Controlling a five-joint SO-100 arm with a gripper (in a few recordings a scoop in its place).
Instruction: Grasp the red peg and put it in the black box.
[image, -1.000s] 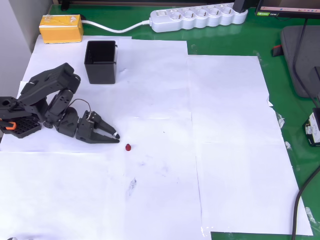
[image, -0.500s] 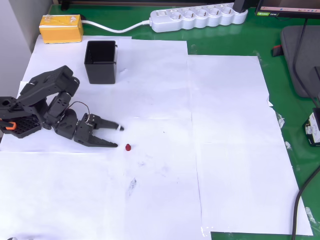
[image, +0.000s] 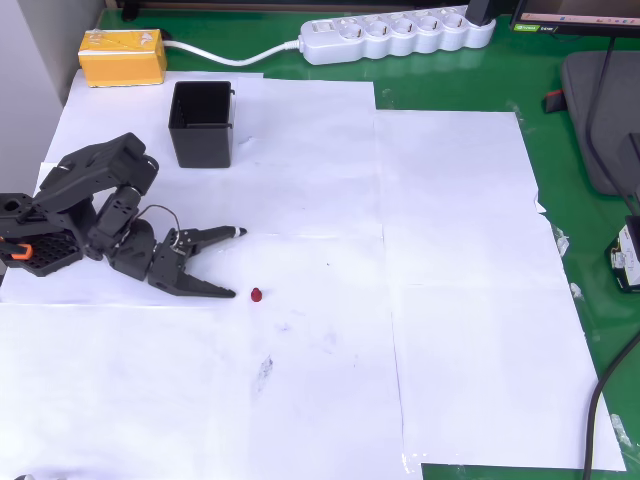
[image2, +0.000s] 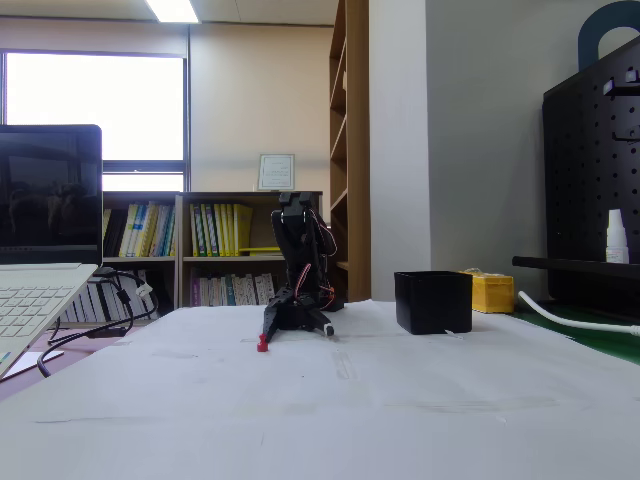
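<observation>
Jaws spread wider than 1 s ago; end effector (image: 236, 262) now gaping, empty. Red peg (image: 256, 295) on surface at its 4 o'clock, black box (image: 201, 123) 12 o'clock. Risk: lower finger nudges peg away.

Red peg (image2: 262, 343) on paper — black box (image2: 433, 301) well right.

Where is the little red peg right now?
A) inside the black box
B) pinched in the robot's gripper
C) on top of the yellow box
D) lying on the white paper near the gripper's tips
D: in the overhead view the red peg lies bare on the white paper, just right of the open gripper, apart from the black box.
</observation>
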